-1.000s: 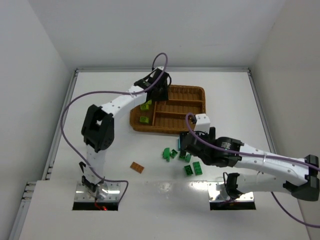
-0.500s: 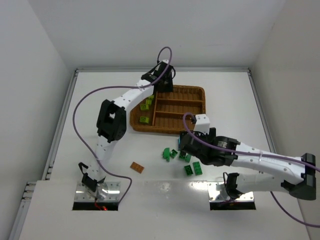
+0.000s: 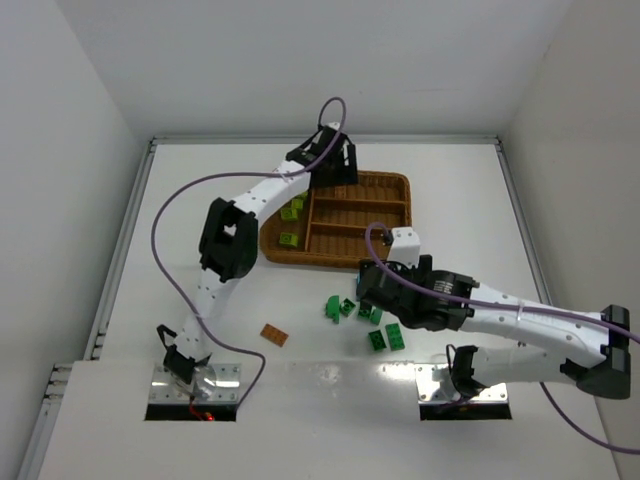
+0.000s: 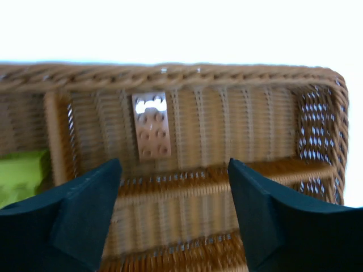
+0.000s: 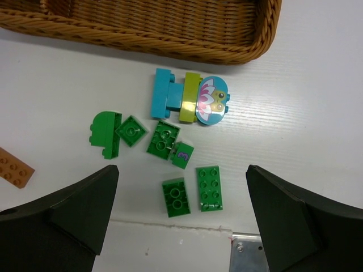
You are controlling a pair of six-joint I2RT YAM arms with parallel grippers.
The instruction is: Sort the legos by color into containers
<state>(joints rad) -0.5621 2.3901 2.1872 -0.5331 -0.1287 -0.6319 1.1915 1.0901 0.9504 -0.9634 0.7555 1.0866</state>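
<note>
The white table [image 3: 200, 200] carries a brown wicker tray [image 3: 400, 182] at its far middle, with one wide section on the left and narrow sections to the right.

The left gripper [image 4: 173, 170] hovers over the far narrow section. Its fingers are spread wide and hold nothing. The right gripper [image 5: 181, 175] hangs over the table just near of the tray, also spread wide and empty.

Below it lies a joined cluster of a cyan brick [image 5: 164, 101], a lime brick [image 5: 190, 97] and a round cyan flower piece [image 5: 211, 106]. Six dark green bricks [image 5: 209, 187] are scattered just near of that cluster.

An orange-brown plate [image 3: 274, 335] lies apart to the left on the table. A second brown plate [image 4: 151, 126] lies flat at the left end of the far narrow section. Three lime bricks [image 3: 287, 239] sit in the wide section.
</note>
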